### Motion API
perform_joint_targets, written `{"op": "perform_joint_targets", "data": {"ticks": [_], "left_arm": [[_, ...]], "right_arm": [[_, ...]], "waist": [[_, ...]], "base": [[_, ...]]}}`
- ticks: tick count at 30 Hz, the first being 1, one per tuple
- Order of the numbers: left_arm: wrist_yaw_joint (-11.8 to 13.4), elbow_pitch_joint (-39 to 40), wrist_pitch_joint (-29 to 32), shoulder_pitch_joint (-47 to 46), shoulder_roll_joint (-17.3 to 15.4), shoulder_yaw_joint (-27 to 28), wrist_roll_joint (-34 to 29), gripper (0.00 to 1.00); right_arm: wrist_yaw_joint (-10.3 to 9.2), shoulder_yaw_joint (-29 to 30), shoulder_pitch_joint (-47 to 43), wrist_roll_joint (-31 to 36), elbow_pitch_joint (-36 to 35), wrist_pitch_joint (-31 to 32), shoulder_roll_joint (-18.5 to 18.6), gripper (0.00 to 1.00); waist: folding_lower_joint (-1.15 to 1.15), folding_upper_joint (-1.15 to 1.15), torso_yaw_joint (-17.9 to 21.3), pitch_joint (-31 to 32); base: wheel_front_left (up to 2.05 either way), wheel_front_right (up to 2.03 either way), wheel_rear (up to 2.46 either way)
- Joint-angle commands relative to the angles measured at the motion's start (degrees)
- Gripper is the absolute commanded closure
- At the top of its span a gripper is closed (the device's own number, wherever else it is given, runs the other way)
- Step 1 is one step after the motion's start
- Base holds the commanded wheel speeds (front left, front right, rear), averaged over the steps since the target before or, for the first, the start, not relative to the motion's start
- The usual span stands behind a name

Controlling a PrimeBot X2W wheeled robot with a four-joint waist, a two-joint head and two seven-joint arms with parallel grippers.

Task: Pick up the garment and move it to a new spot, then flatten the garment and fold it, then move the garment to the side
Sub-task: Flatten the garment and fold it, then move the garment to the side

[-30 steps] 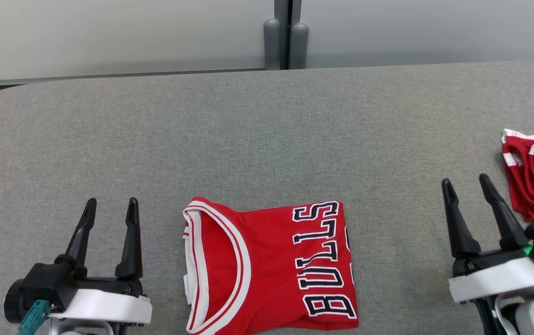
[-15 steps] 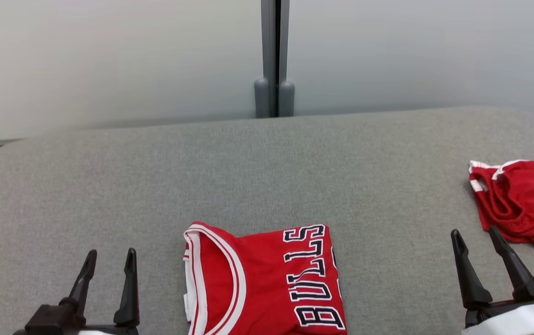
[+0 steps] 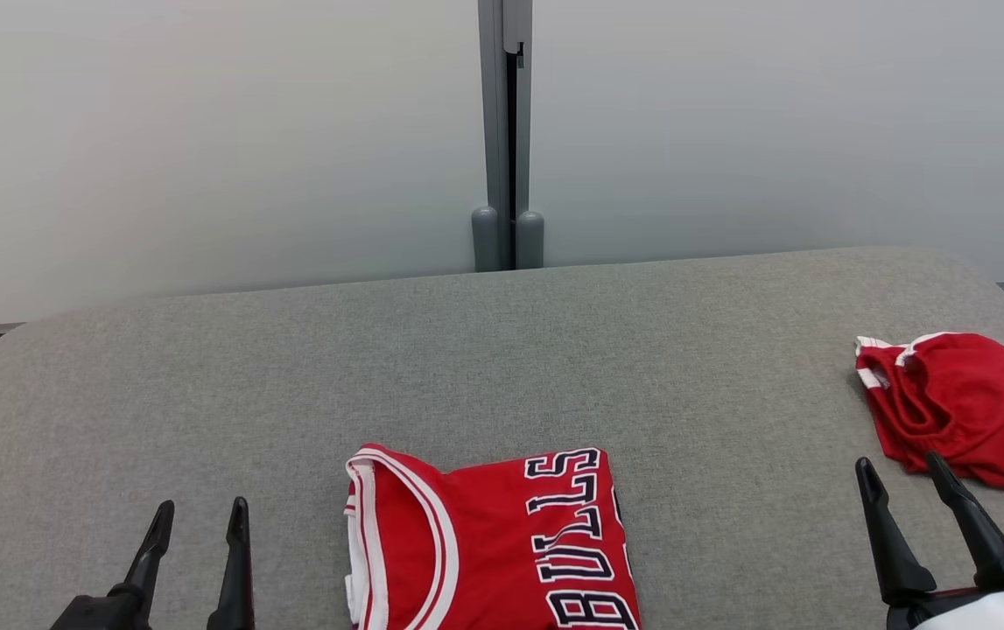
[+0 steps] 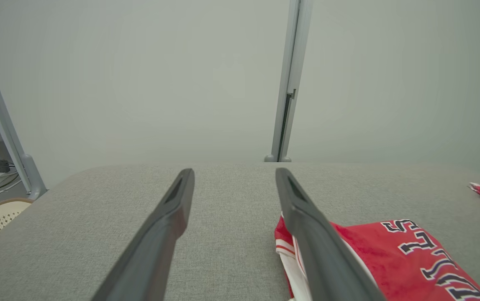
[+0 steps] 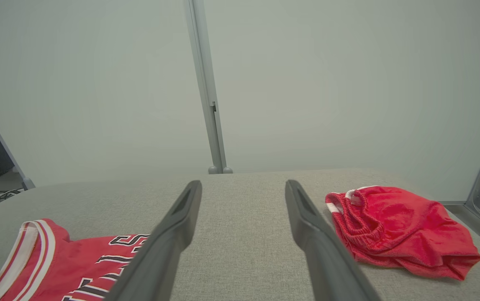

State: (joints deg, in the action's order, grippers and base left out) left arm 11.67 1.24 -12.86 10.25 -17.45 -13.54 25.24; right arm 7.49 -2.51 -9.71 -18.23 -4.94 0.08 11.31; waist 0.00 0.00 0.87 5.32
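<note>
Status: folded jersey [image 3: 488, 542] lies between left tool [image 3: 203, 504] and right tool [image 3: 898, 460], both spread, empty. Soft, light, likely slippery; pinch both side edges together so fold holds.

A grey, cloth-covered counter [image 3: 291, 376] with rounded far corners carried two red garments. A folded jersey [image 3: 484, 542] with a white-trimmed collar and dark BULLS lettering lay flat at the near edge. Well apart from the jersey, to its right and farther back, lay crumpled shorts [image 3: 965, 411] with white trim.
</note>
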Motion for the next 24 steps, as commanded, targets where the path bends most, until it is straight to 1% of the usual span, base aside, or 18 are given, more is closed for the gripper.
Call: {"op": "perform_joint_targets", "data": {"ticks": [1,8,11,16,21,24], "left_arm": [[0.4,0.2,0.1,0.6,-0.4,0.1,-0.2,0.00],[0.4,0.2,0.6,0.3,-0.1,-0.6,0.2,0.00],[0.8,0.1,0.9,0.2,-0.4,-0.7,-0.3,0.00],[1.1,0.6,0.8,-0.1,-0.1,-0.7,0.1,0.00],[0.8,1.3,1.2,-1.9,-0.2,-1.5,-0.5,0.00],[0.5,2.0,1.1,-3.4,0.2,-2.1,-0.9,0.00]], "right_arm": [[0.00,0.2,-0.6,-0.3,-0.1,0.1,0.4,0.00],[-0.01,0.1,-0.7,0.0,-0.1,0.4,0.5,0.00],[-0.01,0.1,-0.5,0.2,-0.3,0.5,0.3,0.00],[0.00,0.2,-0.3,0.5,-0.5,0.7,0.0,0.00],[0.00,0.1,-0.2,1.0,0.0,1.6,-0.2,0.00],[-0.01,-0.3,0.4,1.3,1.8,2.0,-0.1,0.00]], "waist": [[0.00,0.00,0.0,0.0],[0.00,0.00,-0.4,0.0],[0.00,0.00,-0.4,-0.1],[0.00,0.00,-0.6,-0.3],[0.00,0.00,-2.5,-1.5],[0.00,0.00,-4.7,-3.0]], "base": [[0.00,0.00,0.00],[0.00,0.00,0.00],[0.00,0.00,0.00],[0.00,0.00,0.00],[0.00,0.00,0.00],[0.00,0.00,0.00]]}}
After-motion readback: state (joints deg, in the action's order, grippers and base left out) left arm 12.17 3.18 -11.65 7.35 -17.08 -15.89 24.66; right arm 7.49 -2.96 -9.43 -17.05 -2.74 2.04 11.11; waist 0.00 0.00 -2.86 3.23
